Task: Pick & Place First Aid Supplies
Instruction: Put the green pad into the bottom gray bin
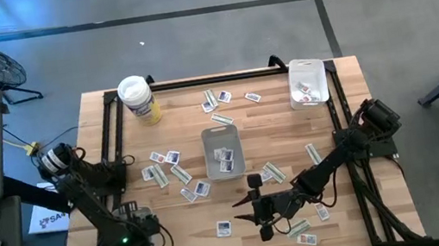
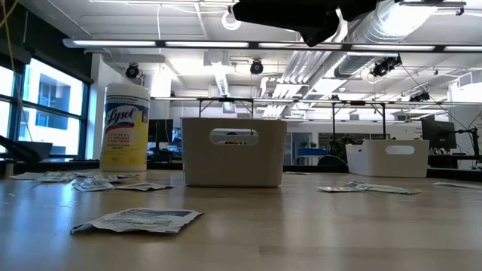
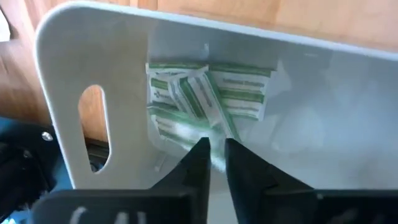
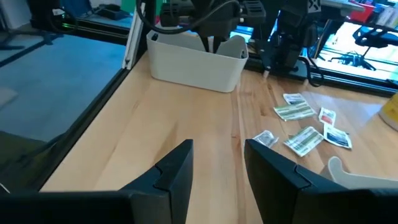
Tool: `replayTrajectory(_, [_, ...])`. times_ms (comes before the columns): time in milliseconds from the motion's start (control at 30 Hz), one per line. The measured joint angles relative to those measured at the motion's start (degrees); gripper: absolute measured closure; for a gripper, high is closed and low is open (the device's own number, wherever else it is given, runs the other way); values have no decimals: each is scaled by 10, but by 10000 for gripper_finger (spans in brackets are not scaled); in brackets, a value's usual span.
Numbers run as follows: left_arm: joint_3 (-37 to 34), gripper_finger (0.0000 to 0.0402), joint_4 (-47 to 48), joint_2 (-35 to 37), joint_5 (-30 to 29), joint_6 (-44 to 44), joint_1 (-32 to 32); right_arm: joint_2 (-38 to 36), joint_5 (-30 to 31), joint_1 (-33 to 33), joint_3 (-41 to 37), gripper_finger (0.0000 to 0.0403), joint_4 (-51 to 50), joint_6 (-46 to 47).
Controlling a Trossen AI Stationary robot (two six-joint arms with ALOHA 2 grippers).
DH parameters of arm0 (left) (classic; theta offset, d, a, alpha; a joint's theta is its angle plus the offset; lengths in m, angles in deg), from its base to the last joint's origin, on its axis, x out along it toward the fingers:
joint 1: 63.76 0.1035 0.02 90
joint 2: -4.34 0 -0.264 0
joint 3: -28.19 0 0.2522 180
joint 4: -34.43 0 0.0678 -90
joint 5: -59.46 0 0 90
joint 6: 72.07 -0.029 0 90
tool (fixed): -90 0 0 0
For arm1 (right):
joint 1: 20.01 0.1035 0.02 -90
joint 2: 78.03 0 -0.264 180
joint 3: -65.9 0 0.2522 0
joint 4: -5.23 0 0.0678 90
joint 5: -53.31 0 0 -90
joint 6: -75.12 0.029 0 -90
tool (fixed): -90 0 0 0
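A small heap of green-striped strips (image 3: 211,93) lay overlapping in a white tray (image 3: 74,62) with a slot handle, piled against one of its walls. The left gripper (image 3: 217,149) hung directly over that heap, pointing down into the tray. Its jaws stood apart by only a narrow gap, with one blurred pale strip at their tips. Whether that strip was touched by them could not be told, and nothing looked firmly pinched.

More first aid packets (image 1: 164,159) were scattered over the wooden table (image 1: 184,233). They were squarish white ones and narrow greenish strips, lying around a grey tray (image 1: 206,147) at mid-table that held a few white packets. A second tray (image 1: 305,65) near the far right corner also held some. A white-lidded tub with a yellow label (image 1: 137,96) stood at the far left side.

The right gripper (image 1: 249,204) hovered above bare wood toward the near edge. Its jaws were partly open and empty, and loose packets lay just beside it on the table.
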Motion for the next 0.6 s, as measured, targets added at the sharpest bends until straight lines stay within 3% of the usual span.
replayTrajectory(300, [56, 317, 41, 0, -2, -48, 5, 0, 18, 0, 0, 265, 0, 8])
replayTrajectory(600, [148, 317, 117, 0, -180, -60, 69, 0, 52, 0, 0, 265, 1, 8])
